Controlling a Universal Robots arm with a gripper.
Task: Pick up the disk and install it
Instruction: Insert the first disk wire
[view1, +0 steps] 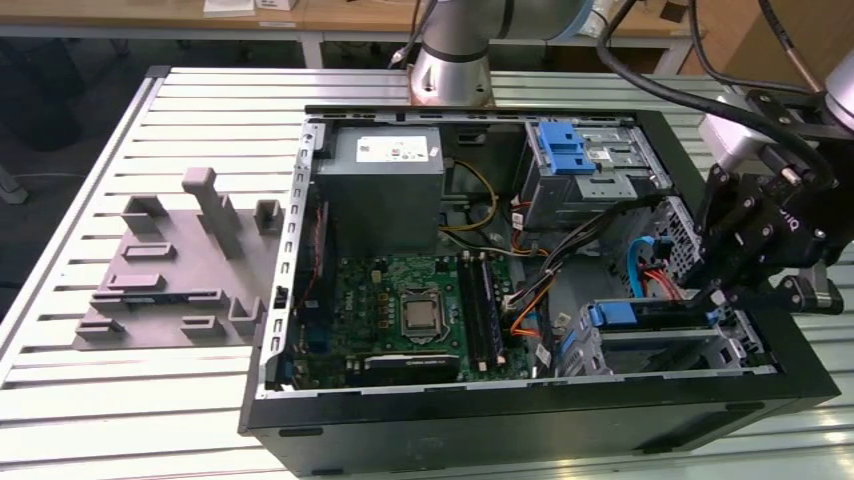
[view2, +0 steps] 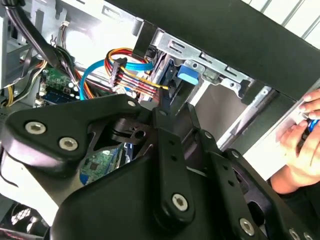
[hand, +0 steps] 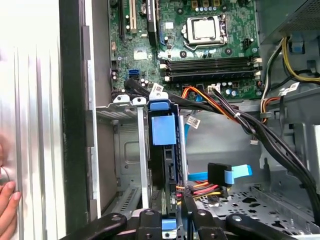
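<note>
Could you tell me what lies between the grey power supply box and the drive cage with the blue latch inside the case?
In the exterior view, a bundle of yellow and black cables runs between the power supply box and the drive cage.

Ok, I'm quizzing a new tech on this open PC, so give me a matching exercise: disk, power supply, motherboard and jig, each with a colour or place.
Things:
1. disk
2. power supply
3. motherboard
4. jig

Colour or place:
A. green
B. grey, with a white sticker
C. outside the case, on the exterior view's left
D. blue handle, standing on edge inside the case

Pairs: 1-D, 2-B, 3-A, 4-C
</note>
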